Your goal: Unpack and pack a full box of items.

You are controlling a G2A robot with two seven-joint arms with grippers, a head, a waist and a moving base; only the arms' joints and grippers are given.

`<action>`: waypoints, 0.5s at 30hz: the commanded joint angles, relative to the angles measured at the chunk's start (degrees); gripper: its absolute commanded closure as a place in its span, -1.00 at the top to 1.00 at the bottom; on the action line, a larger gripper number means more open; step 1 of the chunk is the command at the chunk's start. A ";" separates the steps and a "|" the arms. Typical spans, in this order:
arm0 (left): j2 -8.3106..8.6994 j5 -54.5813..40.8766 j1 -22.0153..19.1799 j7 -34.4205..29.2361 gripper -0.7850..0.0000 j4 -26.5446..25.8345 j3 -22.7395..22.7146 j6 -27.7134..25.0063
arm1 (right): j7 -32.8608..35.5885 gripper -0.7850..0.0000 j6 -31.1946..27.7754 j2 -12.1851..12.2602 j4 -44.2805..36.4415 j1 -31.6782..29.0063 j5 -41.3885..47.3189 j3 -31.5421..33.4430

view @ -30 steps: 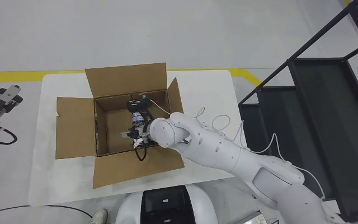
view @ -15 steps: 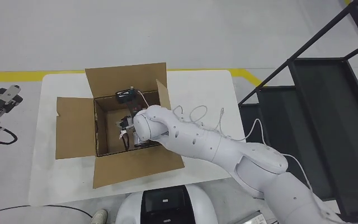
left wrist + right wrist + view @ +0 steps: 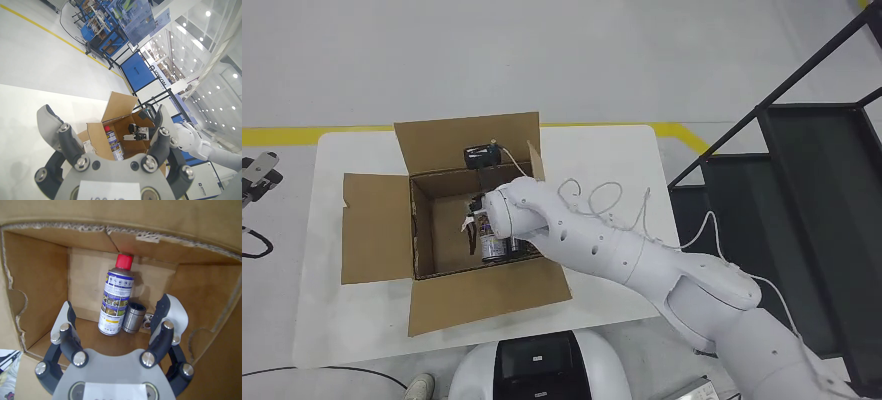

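Observation:
An open cardboard box (image 3: pixel 377 228) lies on the white table (image 3: pixel 612 170). Inside it a blue-and-white spray can (image 3: pixel 116 302) with a red cap lies on its side, also seen from above as the can (image 3: pixel 491 243). Beside it are a short metal cylinder (image 3: pixel 133 319) and a small metal flange (image 3: pixel 147 321). My right gripper (image 3: pixel 116 303) is down inside the box, open and holding nothing, short of the can; from the side the right gripper (image 3: pixel 135 133) hangs apart from the can (image 3: pixel 111 140). My left gripper (image 3: pixel 104 110) is open and holding nothing, well away from the box (image 3: pixel 121 121).
The box's flaps spread outward over the table, except the right flap (image 3: pixel 535 165), which stands up against my right arm. A black metal staircase (image 3: pixel 782 170) stands to the right of the table. A yellow floor line (image 3: pixel 302 135) runs behind it.
My right arm has swung left across the box, its wrist shifting toward the far wall. The right flap has been pushed up from leaning outward.

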 commanded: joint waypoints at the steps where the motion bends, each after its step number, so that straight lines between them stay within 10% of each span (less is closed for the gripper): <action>1: 0.00 0.00 0.00 0.00 1.00 0.00 0.00 0.00 | -0.34 1.00 0.34 1.60 -4.12 -2.23 -0.39 3.66; 15: 0.00 0.00 0.00 0.00 1.00 0.00 0.00 0.00 | -1.36 1.00 -9.25 11.36 -30.96 -27.66 -2.53 31.33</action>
